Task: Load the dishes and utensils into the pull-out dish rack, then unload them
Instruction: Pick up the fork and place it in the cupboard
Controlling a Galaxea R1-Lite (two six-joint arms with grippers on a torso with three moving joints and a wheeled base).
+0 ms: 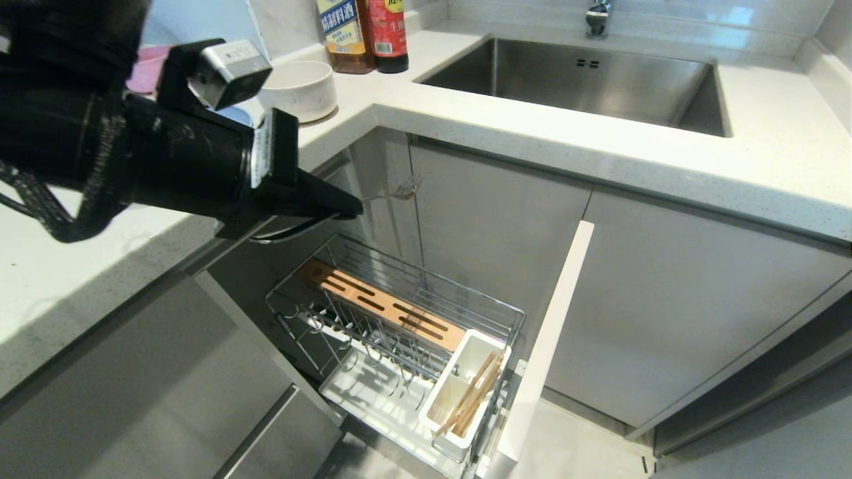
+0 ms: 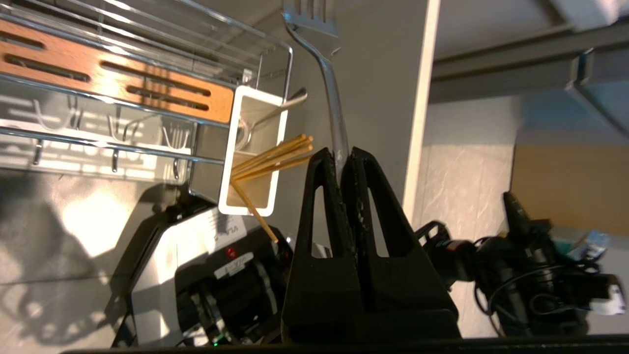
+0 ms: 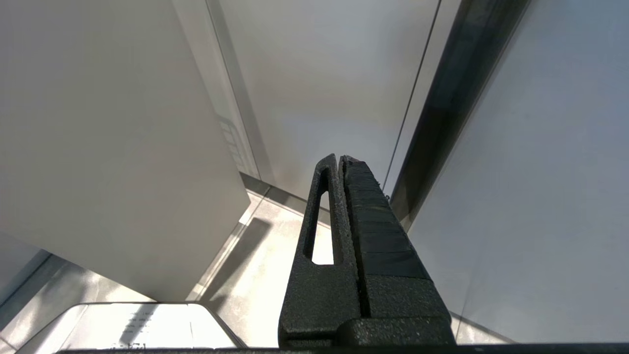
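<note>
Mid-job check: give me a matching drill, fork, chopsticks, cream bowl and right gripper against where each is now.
1 fork
2 chopsticks
3 cream bowl
4 right gripper

A on the countertop
B in the white utensil cup
C shut, empty, parked
D clamped in the left gripper

Pairs: 1-D, 2-B, 3-A, 4-C

One fork (image 1: pixel 398 191), one bowl (image 1: pixel 299 90), two bottles (image 1: pixel 363 33), one rack (image 1: pixel 399 313)
</note>
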